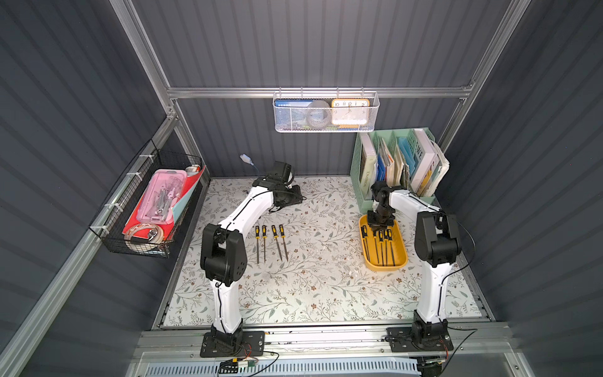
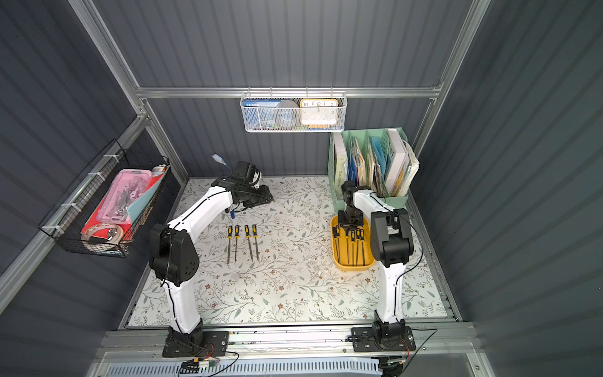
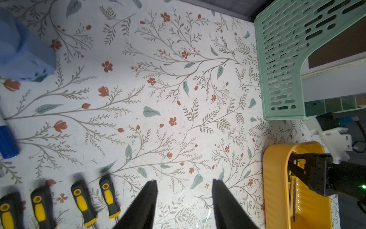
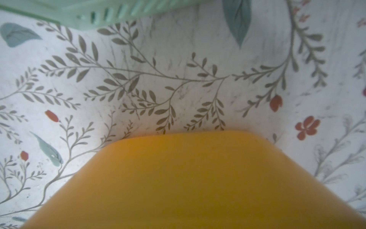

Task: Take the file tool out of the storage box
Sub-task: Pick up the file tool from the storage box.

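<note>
Right pincer (image 1: 379, 225), pressed together, sits at the far end of the box (image 1: 386, 266) over handles of the files (image 1: 381, 243), blades running nearward; left pincer (image 3: 184, 198) spread, well apart.

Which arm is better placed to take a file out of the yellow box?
The right. The right tool is down in the storage box, shut at the file handles; the left tool hangs open over the table, away from it.

I see the storage box (image 3: 275, 188) as smooth moulded plastic, its ribbed wall slightly glossy. The laid-out files (image 1: 277, 243) have dull grey metal blades and rubbery-looking black-and-yellow handles. The table cover (image 1: 310, 287) looks matt and scuffed. The book organiser (image 3: 281, 59) is satin slotted plastic; the hanging basket (image 1: 326, 122), white-coated metal mesh.
</note>
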Robot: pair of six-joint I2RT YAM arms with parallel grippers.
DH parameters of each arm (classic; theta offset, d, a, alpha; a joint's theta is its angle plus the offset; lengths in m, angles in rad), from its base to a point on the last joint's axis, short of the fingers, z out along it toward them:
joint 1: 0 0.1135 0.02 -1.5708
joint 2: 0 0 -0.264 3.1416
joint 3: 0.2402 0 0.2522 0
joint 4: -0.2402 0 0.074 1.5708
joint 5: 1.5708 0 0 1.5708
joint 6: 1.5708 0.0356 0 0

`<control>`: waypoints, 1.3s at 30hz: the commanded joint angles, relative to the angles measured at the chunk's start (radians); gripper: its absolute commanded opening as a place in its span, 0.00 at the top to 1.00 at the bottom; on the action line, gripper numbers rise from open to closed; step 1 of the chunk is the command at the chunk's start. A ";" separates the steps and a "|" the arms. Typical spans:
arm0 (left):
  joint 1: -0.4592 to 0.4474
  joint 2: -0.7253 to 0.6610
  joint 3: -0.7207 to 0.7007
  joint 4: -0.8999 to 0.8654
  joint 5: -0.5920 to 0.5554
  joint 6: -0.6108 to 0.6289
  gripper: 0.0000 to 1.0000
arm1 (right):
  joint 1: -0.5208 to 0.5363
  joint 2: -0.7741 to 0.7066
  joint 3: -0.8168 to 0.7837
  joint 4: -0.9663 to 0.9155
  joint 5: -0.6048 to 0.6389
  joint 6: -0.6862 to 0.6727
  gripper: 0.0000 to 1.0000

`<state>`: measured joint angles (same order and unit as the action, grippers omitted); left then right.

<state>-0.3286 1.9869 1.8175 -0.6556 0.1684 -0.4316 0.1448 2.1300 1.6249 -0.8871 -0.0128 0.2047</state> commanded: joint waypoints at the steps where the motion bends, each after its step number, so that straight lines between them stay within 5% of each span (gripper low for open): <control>1: 0.000 0.008 0.044 -0.033 0.024 0.037 0.50 | -0.004 0.005 -0.024 0.006 -0.058 0.018 1.00; 13: 0.000 -0.034 0.029 0.179 0.323 -0.026 0.48 | -0.016 -0.373 -0.096 0.049 -0.157 0.035 1.00; 24: -0.053 -0.108 -0.112 0.298 0.522 -0.027 0.41 | 0.004 -0.627 -0.181 0.243 -0.381 0.261 1.00; 39: -0.219 -0.049 -0.004 0.246 0.469 0.006 0.42 | 0.159 -0.637 -0.220 0.407 -0.313 0.399 1.00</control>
<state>-0.5354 1.9198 1.7897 -0.3882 0.6418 -0.4557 0.3019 1.4811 1.3926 -0.5144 -0.3458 0.5686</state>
